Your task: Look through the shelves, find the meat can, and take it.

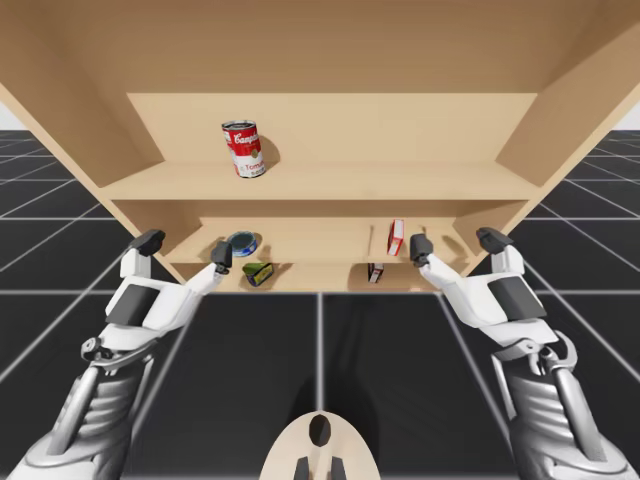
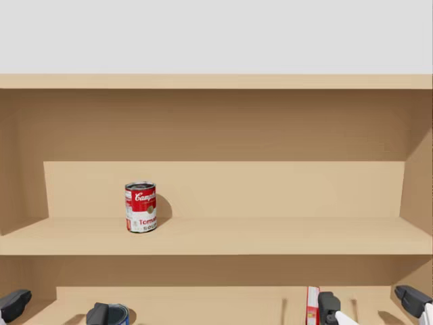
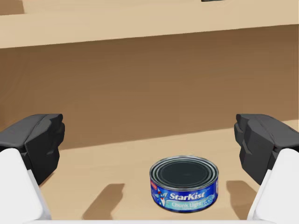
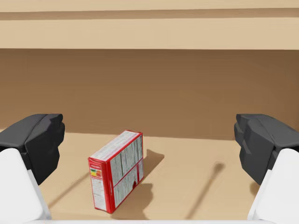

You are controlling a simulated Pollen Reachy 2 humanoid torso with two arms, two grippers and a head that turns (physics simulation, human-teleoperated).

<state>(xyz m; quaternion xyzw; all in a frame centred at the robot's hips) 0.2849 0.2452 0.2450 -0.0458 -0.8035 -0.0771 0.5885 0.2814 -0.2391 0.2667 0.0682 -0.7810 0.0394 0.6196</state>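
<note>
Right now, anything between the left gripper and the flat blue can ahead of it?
Nothing visible. The flat blue can stands just ahead of my open left gripper, on bare shelf board, in line with the gap between the fingers. The red and white can is one shelf up. Whether this is the meat can, I cannot tell.

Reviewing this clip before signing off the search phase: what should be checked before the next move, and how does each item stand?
1. Left gripper open, nothing held: ok.
2. Right gripper open, nothing held: ok.
3. Blue flat can upright ahead of left gripper: ok.
4. Right gripper faces a can: not ok, a red box stands ahead.
5. Target identified among blue flat can and red-and-white can: cannot tell.
</note>
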